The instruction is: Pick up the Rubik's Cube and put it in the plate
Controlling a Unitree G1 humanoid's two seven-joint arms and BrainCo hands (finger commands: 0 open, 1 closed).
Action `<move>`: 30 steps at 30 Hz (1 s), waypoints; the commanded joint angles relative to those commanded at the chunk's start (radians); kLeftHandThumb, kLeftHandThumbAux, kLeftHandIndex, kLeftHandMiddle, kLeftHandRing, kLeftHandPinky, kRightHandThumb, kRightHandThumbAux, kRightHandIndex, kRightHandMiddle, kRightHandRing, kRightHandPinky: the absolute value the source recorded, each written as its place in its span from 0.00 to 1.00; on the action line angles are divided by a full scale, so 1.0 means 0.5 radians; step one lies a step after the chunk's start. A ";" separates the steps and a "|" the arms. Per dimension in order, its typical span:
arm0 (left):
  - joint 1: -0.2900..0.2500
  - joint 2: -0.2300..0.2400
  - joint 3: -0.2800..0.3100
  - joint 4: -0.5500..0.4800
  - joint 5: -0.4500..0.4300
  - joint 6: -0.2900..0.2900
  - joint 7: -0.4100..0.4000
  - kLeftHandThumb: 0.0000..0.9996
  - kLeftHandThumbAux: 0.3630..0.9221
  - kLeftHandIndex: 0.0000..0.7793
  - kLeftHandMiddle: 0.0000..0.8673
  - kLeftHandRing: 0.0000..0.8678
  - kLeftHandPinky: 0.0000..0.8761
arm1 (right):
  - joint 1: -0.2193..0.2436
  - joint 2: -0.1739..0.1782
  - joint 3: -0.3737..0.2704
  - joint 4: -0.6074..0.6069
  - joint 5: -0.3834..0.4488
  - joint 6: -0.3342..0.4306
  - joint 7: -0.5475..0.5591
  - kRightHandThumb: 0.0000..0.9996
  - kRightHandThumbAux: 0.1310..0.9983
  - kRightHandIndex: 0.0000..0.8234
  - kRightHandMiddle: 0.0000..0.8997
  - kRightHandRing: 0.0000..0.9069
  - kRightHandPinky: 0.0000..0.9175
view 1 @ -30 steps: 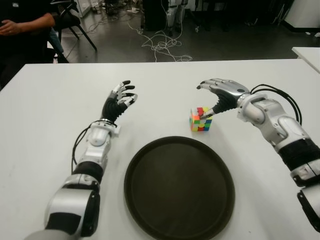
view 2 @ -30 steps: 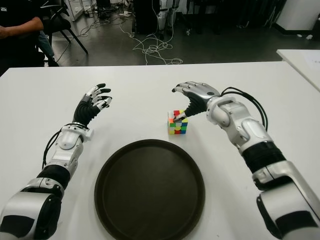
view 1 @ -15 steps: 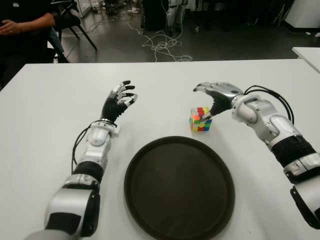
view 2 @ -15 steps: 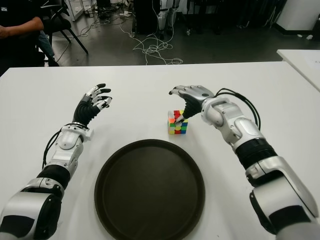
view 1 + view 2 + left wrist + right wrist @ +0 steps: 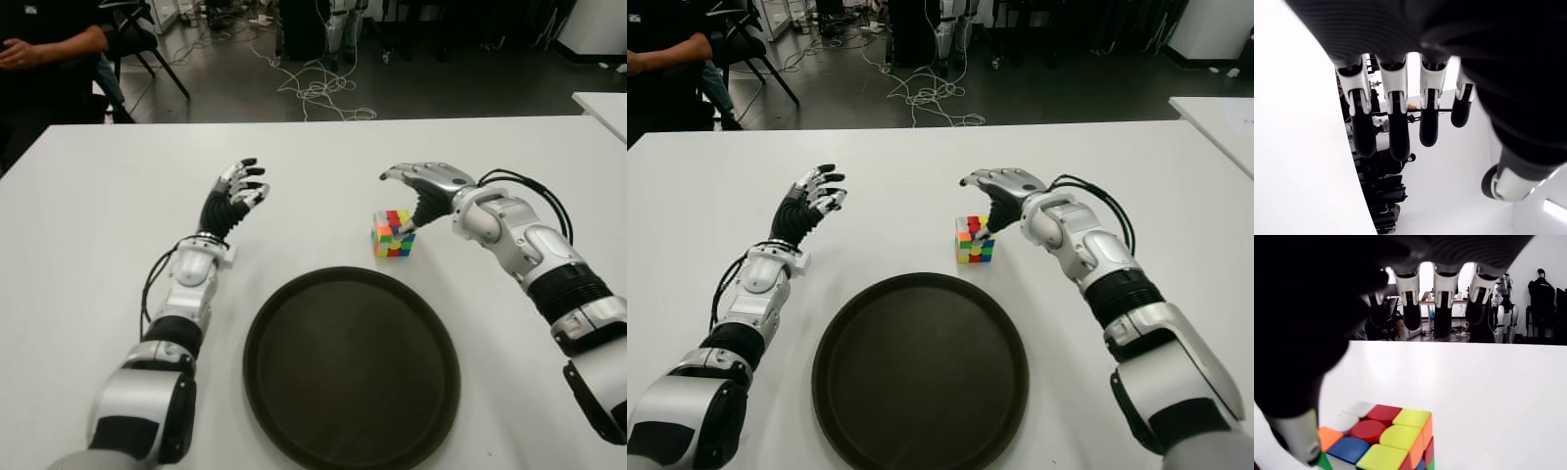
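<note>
Fingers (image 5: 1442, 298) of the right hand (image 5: 423, 186) are spread and arched over the cube (image 5: 392, 233), with the thumb down against its left side as seen in the right wrist view; nothing is clamped yet, since the other fingers hang in the air above and beyond it with bare table visible under them. That cube sits on the table (image 5: 88, 196) near its middle, just beyond the far rim of the plate (image 5: 351, 367) and apart from it, while the plate lies toward the near edge. So the step in hand looks like the reach and pre-grasp, with pickup not yet done. To go on, the hand probably needs to sink a little so the fingers fall past the cube's far-left side, then curl against the thumb to pinch it squarely; a thumb pressing alone could slide the cube across the smooth top. Once held, a short lift and a carry toward the near edge should bring it over the plate. Out toward the table's left side, the left hand (image 5: 233, 201) shows with its fingers loosely extended, gripping nothing.
</note>
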 joint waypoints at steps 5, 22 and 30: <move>0.000 -0.004 0.005 -0.001 -0.008 0.016 -0.008 0.10 0.50 0.22 0.28 0.32 0.39 | -0.003 0.009 0.011 0.034 -0.009 -0.024 -0.009 0.00 0.71 0.19 0.19 0.19 0.17; 0.008 -0.010 0.009 -0.018 -0.016 0.022 -0.010 0.11 0.51 0.22 0.28 0.32 0.39 | -0.003 0.051 0.054 0.037 -0.014 0.006 0.059 0.00 0.73 0.20 0.19 0.18 0.14; 0.009 -0.011 0.010 -0.021 -0.024 0.021 -0.021 0.12 0.50 0.22 0.28 0.32 0.40 | 0.003 0.075 0.081 0.067 -0.013 -0.002 0.074 0.00 0.75 0.20 0.18 0.18 0.14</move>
